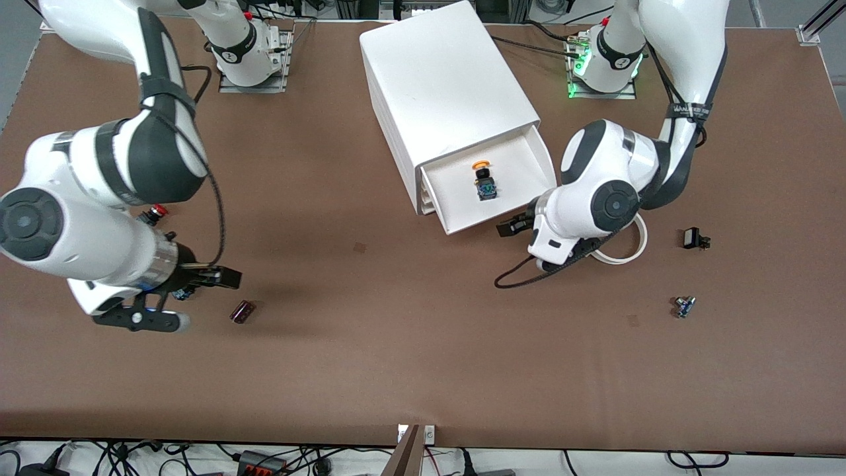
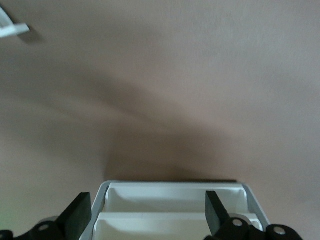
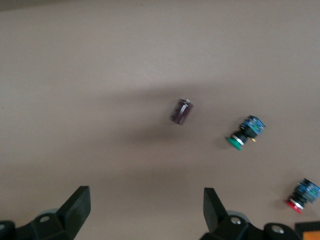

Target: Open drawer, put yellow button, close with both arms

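Observation:
The yellow button (image 1: pixel 482 179) lies inside the open drawer (image 1: pixel 522 158) of the white cabinet (image 1: pixel 443 86). My left gripper (image 1: pixel 506 229) is open and empty, at the drawer's front end. In the left wrist view the drawer front (image 2: pixel 175 206) lies between and just past the spread fingers (image 2: pixel 77 216). My right gripper (image 1: pixel 227 278) is open and empty over the table toward the right arm's end, near a dark cylinder (image 1: pixel 242 311). The right wrist view shows bare table between its fingers (image 3: pixel 76 207).
A red-capped button (image 1: pixel 156 212) (image 3: pixel 301 196), a green-capped button (image 3: pixel 243 135) and the dark cylinder (image 3: pixel 181 111) lie near the right gripper. A white curved piece, a black part (image 1: pixel 694 238) and a small blue part (image 1: pixel 684 306) lie toward the left arm's end.

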You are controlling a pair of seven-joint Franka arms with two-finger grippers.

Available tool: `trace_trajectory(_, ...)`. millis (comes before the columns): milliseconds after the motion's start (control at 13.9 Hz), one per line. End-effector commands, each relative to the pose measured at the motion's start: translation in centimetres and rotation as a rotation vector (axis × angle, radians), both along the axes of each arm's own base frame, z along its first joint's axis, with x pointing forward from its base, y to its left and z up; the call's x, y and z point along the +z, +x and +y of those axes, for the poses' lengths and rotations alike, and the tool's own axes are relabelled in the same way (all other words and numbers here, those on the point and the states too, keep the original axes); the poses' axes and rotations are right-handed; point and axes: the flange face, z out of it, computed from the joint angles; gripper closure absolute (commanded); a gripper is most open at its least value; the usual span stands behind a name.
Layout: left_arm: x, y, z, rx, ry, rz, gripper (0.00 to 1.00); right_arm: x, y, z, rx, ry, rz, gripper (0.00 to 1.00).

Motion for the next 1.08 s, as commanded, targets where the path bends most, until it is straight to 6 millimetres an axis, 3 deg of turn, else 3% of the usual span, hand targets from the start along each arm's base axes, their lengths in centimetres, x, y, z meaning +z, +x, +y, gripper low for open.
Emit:
trace_trajectory(0, 1.6, -3.7, -0.6, -0.020, 0.013, -0.006, 0.00, 0.2, -0.4, -0.9, -0.006, 0.014, 0.029, 0.00)
trace_trajectory(215, 0.8, -6.7, -3.1, -0.068, -0.004, 0.033, 0.00, 1.5, -0.3, -4.4, -0.048, 0.022, 0.014, 0.00)
trace_trajectory(287, 1.1, -7.5, -4.0, -0.083, -0.014, 0.036, 0.00, 1.5, -0.8, -5.5, -0.063, 0.021, 0.028, 0.00)
trace_trajectory(431, 1.5, -8.5, -5.0, -0.080, -0.045, 0.055, 0.00, 3.3, -2.1, -9.2, -0.112, 0.040, 0.016, 0.00)
trace_trajectory(646, 1.3, -9.4, -6.1, -0.104, -0.048, 0.065, 0.00, 6.5, -4.4, -12.5, -0.107, 0.054, -0.047, 0.00)
trace_trajectory(862, 1.1, -9.8, -6.3, -0.110, -0.045, 0.073, 0.00, 8.5, -7.0, -17.1, -0.062, 0.068, -0.090, 0.00)
trace_trajectory(1006, 0.4, -9.7, -6.2, -0.122, -0.047, 0.083, 0.00, 9.8, -8.2, -18.8, -0.014, 0.071, -0.105, 0.00)
